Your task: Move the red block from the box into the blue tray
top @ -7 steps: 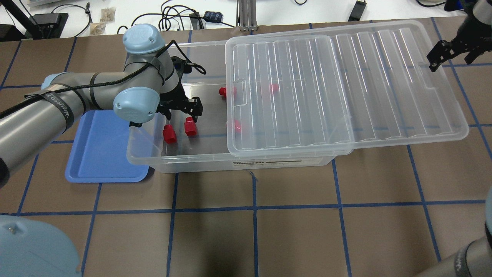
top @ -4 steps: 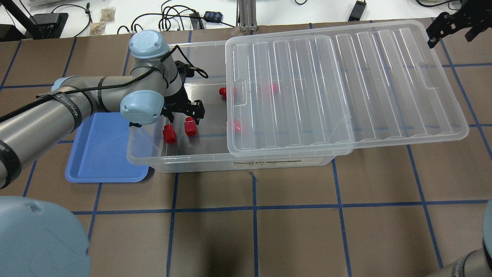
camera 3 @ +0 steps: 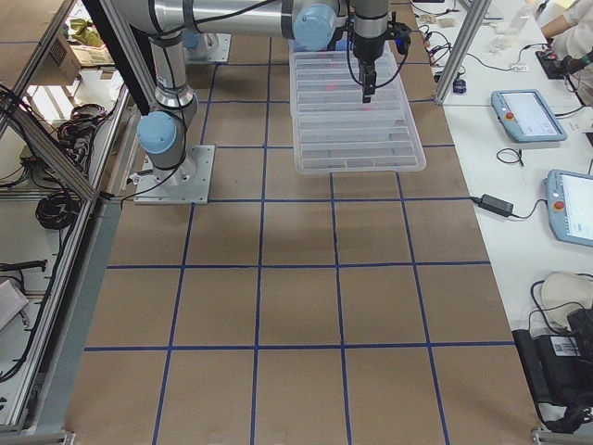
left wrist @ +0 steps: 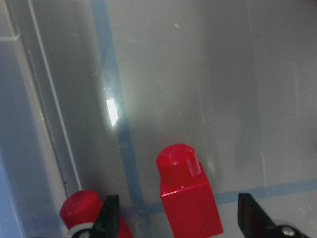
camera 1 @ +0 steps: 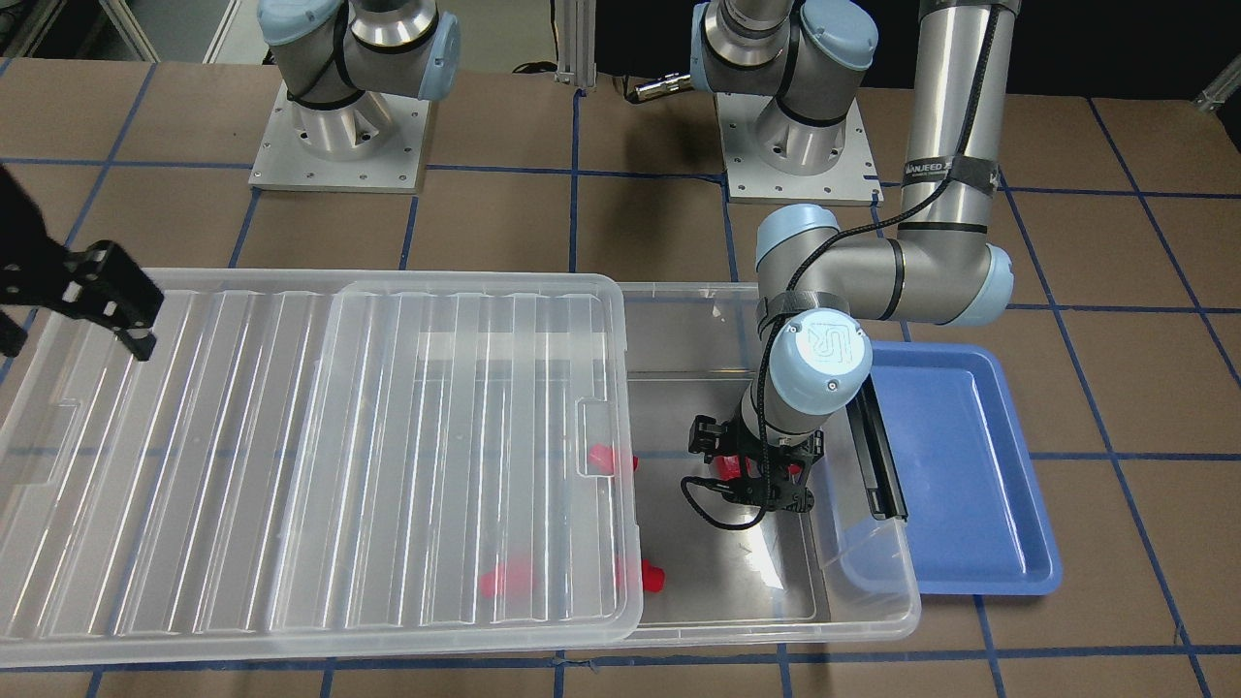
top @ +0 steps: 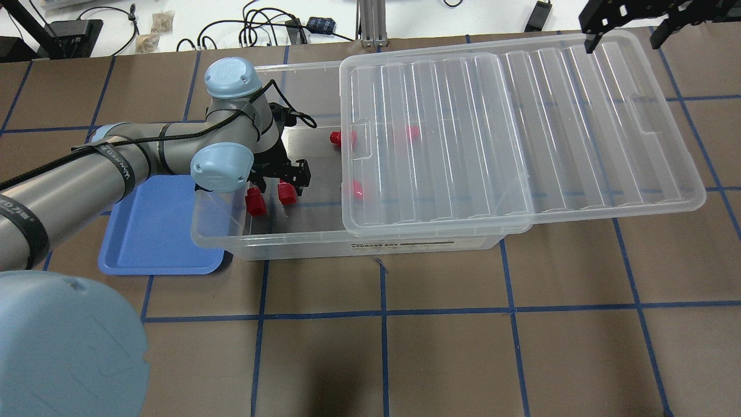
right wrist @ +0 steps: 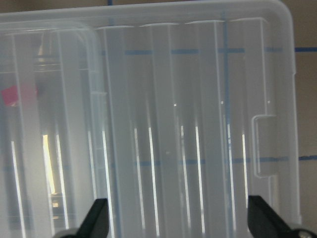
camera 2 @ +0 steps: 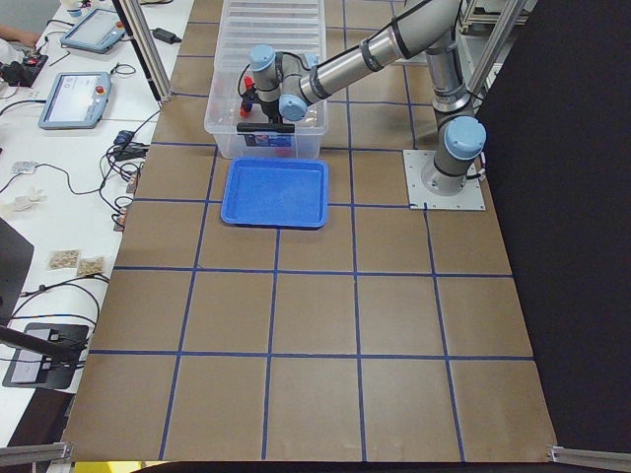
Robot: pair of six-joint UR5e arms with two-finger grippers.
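Below spread left claw (left wrist: 179, 217): red block (left wrist: 187, 196)

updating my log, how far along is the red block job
Done: the lid sits shifted aside, leaving the box open at one end. In hand: the left gripper is down in the box, open, astride a red block but not closed on it. Left: grasp, lift and set it in the blue tray, where no block shows. The right gripper hangs open over the lid.

Glossy, apparently plastic red block (left wrist: 189, 201).
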